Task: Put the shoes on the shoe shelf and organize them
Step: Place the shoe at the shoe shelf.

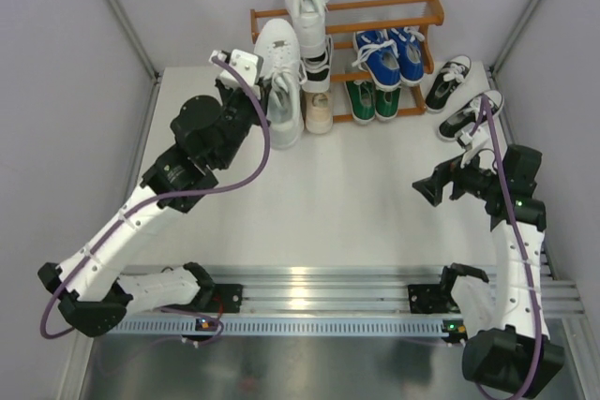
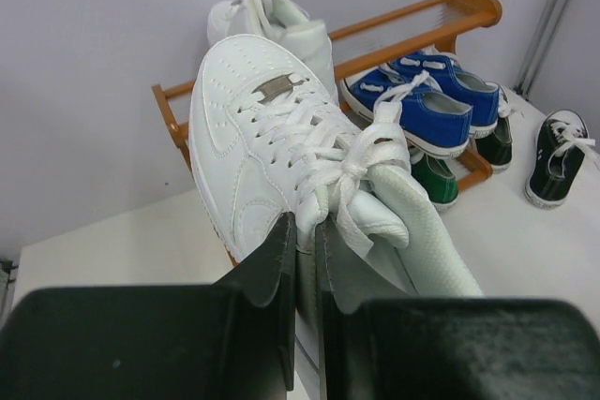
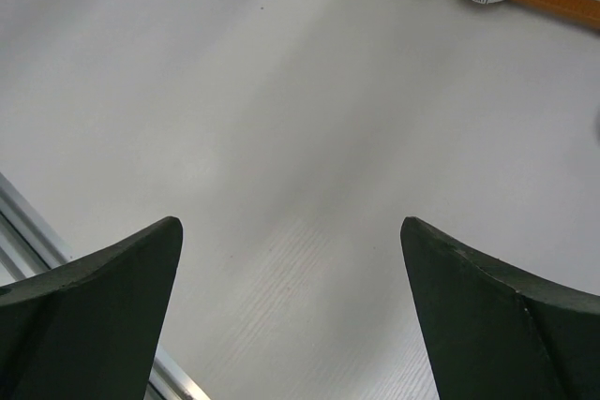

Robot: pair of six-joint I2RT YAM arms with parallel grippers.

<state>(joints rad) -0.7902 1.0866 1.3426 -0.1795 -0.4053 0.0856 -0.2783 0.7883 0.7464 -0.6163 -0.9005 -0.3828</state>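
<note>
held shoe: white sneaker (image 2: 262, 138), at the left end of the shoe shelf (image 1: 384, 2), toe toward the shelf's back, heel hanging out over its front (whether the sole rests on the bars, hard to tell)
left end effector (image 2: 305, 231): pressed together on the sneaker's collar, just behind the lace bow, one finger inside the opening and one outside
right end effector (image 3: 291, 236): spread wide, nothing between the fingers, over bare desk (image 1: 328, 185) in front of the shelf's right half
already on the shelf: second white sneaker (image 1: 307, 16) across the upper tiers beside the held one; blue pair (image 1: 392, 55) on the middle tier; green pair (image 1: 373, 98) on the lowest tier; beige shoe (image 1: 319, 111) low at the left, partly hidden
not yet on the shelf: two black shoes (image 1: 459, 98), on the desk just right of the shelf
weight, judged: light, easy for one arm
stiffness, judged: firm sole and toe, soft padded collar and tongue, likely to droop or swing from a rim pinch
surface, judged: smooth leather-like upper, possibly slippery on the bars; laces loose, apt to snag
best hold, judged: collar or heel rim, one finger in the opening, as now; for the black shoes, the same rim rather than the rounded toe
risk, judged: long shoe, narrow bars, tipping through a gap if released off level
</note>
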